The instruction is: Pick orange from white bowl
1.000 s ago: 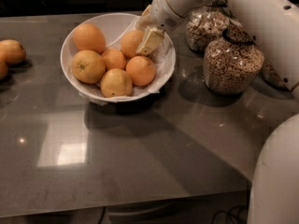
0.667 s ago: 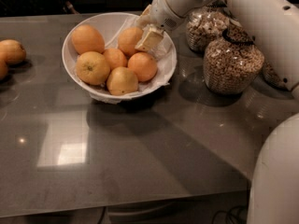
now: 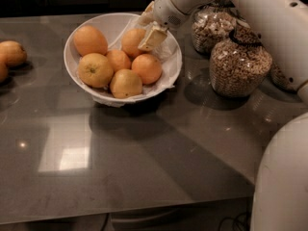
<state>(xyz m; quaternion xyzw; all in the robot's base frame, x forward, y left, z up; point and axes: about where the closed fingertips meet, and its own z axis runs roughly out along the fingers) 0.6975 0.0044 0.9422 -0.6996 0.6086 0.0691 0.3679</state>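
Orange (image 3: 133, 42): smooth, evenly deep-coloured, no stem mark showing. It sits at the back of the white bowl (image 3: 109, 24), right of centre, resting among the other fruit on the crinkled paper lining (image 3: 168, 76). The gripper (image 3: 144, 32) reaches in over the bowl's far right rim and is right at this fruit. Its two cream fingers stand apart: one finger (image 3: 153, 36) lies along the orange's right front side, the other sits higher, behind the fruit near the rim. The orange's right shoulder lies between them. Whether the pads press the skin cannot be told. Five more fruit share the bowl. There is a large one (image 3: 90, 40) at back left and a paler one with a dark stem dot (image 3: 95, 70) at front left. A small one (image 3: 118, 60) is in the middle and a yellowish one (image 3: 126, 83) is at the front. A reddish-orange one (image 3: 147, 68) at front right lies just below the lower finger's tip. The bowl stands on the grey glossy bench (image 3: 144, 167), toward its far edge and left of the middle. To the bowl's right, toward the bench's right edge, stands a glass jar of cereal rings (image 3: 238, 64) with a dark top. A second jar of paler cereal (image 3: 211, 30) stands behind it, nearer the far edge. A third jar (image 3: 284, 78) is mostly hidden by the white arm (image 3: 260, 8), which crosses above the jars from the right. The robot's white body (image 3: 284, 177) fills the near right corner. At the bench's left edge, well apart from the bowl, lie two loose oranges (image 3: 12, 53), the nearer one cut off by the frame.
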